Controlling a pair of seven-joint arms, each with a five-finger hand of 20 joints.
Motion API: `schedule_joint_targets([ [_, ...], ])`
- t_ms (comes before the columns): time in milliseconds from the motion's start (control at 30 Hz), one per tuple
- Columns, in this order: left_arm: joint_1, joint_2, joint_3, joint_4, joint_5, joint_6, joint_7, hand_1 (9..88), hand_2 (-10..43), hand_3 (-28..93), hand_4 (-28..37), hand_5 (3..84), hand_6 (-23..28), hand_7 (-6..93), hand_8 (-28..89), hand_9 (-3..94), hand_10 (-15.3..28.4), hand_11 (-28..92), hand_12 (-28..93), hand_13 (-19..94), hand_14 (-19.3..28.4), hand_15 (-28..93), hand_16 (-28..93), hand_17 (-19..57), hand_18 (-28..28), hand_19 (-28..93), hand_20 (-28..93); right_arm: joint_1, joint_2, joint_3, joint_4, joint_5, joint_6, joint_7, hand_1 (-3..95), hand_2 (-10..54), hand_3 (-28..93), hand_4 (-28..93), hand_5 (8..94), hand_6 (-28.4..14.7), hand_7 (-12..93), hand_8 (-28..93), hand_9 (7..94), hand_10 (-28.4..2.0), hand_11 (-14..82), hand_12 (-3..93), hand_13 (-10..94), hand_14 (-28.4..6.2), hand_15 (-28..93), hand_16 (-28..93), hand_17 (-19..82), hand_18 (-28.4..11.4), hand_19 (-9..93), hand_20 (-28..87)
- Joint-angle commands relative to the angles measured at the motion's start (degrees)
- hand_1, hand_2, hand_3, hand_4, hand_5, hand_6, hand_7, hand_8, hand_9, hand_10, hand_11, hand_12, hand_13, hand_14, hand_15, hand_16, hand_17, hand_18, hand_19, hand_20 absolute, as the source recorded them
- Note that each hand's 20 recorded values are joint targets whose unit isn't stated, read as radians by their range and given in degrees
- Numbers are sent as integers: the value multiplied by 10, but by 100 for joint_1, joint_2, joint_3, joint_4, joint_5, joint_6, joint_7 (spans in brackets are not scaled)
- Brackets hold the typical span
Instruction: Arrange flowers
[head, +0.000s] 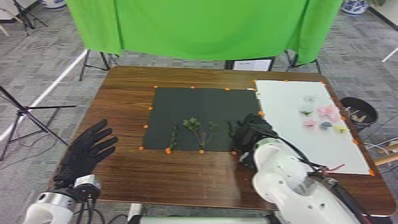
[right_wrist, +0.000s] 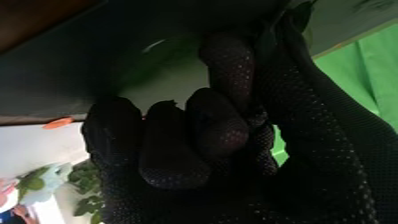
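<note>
- Left robot hand (head: 80, 156): released, fingers straight, at the tabletop's (head: 129, 107) left side. Park it clear of the stems.
- Dark mat (head: 204, 102): supports the greenery. A thin stem (head: 171, 140) lies near its left edge; a branching stem (head: 193, 125) lies to the right of it. Avoid sweeping either with the glove.
- Right robot hand (head: 252, 131): fingers curled, thumb apparently closed on a leafy sprig (right_wrist: 303, 16), at the mat's right edge. Step in hand, as judged: handling greenery. Apply light, steady pressure; excess force may bend the stem. Raise the sprig fully before any sideways travel. Lower it flat, then release gradually to prevent snagging.
- White sheet (head: 324, 150): carries the flowers (head: 326, 111). Grip these by the stem; petals may crush.
</note>
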Motion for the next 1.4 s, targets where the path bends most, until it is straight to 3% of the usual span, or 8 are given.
schedule_joint_targets([
  [33,-5,5,41,26,-37,-54,-52,260,-29,705,-261,265,34,219,-114,231,118,220,180,192,163,333,1,-94,234,412,84,-32,-211,-138,132,-37,23,8,391,-95,885,-110,714,-20,538,246,794,-77,698,605,740,-92,898,429,418,-226,932,701],
  [167,4,0,32,27,-38,-54,-53,261,-28,704,-260,265,33,220,-114,231,118,221,179,192,163,334,-1,-94,233,412,84,-24,-231,-138,191,-88,-39,105,390,-95,883,-110,715,-19,538,245,794,-77,698,604,740,-91,898,431,418,-226,932,702],
  [400,7,-11,29,28,-33,-56,-58,260,-29,706,-260,265,34,222,-116,231,119,225,178,192,163,338,-1,-94,234,413,83,-91,-213,-2,164,-329,-670,288,395,-95,850,-144,679,-5,537,206,753,-87,685,622,716,-98,890,439,394,-231,932,690],
  [1100,31,-14,20,27,-43,-52,-39,260,-28,704,-260,265,34,225,-118,230,119,227,175,191,163,340,-4,-94,234,414,82,-191,-177,192,-106,-267,-719,434,270,-95,832,-217,680,-17,484,165,742,-100,688,572,709,-104,885,422,391,-237,932,677],
  [1133,38,-16,19,25,-39,-50,-36,260,-28,704,-260,265,34,225,-118,230,119,227,175,191,164,340,-4,-94,233,414,82,-210,-180,220,-137,-264,-724,427,263,-95,835,-216,683,-18,481,155,742,-101,688,570,710,-104,885,422,393,-237,932,677],
  [1167,40,-25,14,28,-39,-56,-38,260,-27,703,-260,265,34,225,-118,230,119,227,175,191,163,340,-4,-95,233,414,82,-214,-177,230,-157,-264,-685,410,234,-90,834,-205,688,-20,517,-40,742,-101,688,569,712,-105,884,420,396,-237,932,679],
  [1200,41,-22,19,24,-46,-32,-30,260,-27,703,-260,265,34,224,-118,230,119,227,175,191,163,339,-4,-95,234,414,82,-206,-172,233,-179,-301,-686,403,221,-85,831,-203,692,-22,525,-98,741,-101,688,568,713,-105,884,420,397,-237,932,681],
  [1400,97,-53,-2,-6,-28,-13,-8,260,-28,704,-259,264,33,225,-117,231,119,227,175,191,163,339,-4,-95,234,414,81,-102,-43,287,-233,-594,-747,297,194,-81,823,-210,686,-36,444,-114,742,-106,659,575,703,-112,867,433,386,-238,932,677],
])
